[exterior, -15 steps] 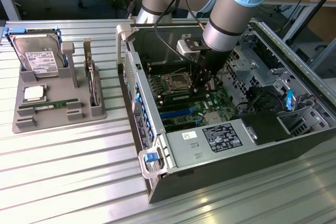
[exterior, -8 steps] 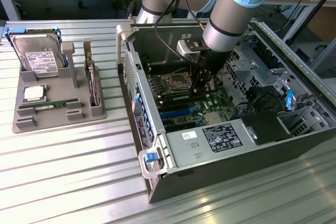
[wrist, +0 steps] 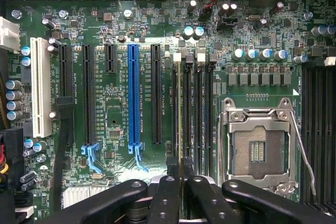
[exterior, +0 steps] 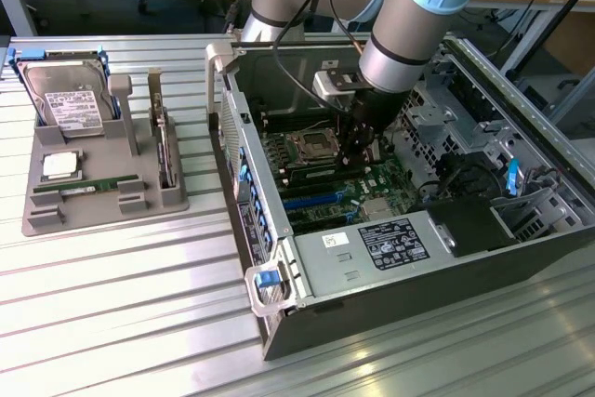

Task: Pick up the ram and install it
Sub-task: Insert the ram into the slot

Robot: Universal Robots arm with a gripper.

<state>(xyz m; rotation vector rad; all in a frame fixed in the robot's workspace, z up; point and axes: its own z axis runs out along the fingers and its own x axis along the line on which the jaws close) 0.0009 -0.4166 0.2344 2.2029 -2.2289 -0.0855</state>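
The ram (wrist: 180, 108) shows edge-on as a thin pale green strip standing in a black memory slot on the motherboard, beside the empty processor socket (wrist: 257, 148). My gripper (wrist: 180, 182) is shut on the ram's near end, its black fingers (wrist: 167, 192) pressed close on either side of it. In the exterior view the gripper (exterior: 358, 151) reaches down inside the open computer case (exterior: 279, 323), right of the processor socket (exterior: 311, 146); the arm hides only the ram's gripped end there.
A grey tray (exterior: 42, 220) at the exterior view's left holds a hard drive (exterior: 70, 99), a square silver chip (exterior: 59, 165), a flat green stick (exterior: 79, 189) and an upright card (exterior: 165, 151). Case walls and drive cages surround the arm.
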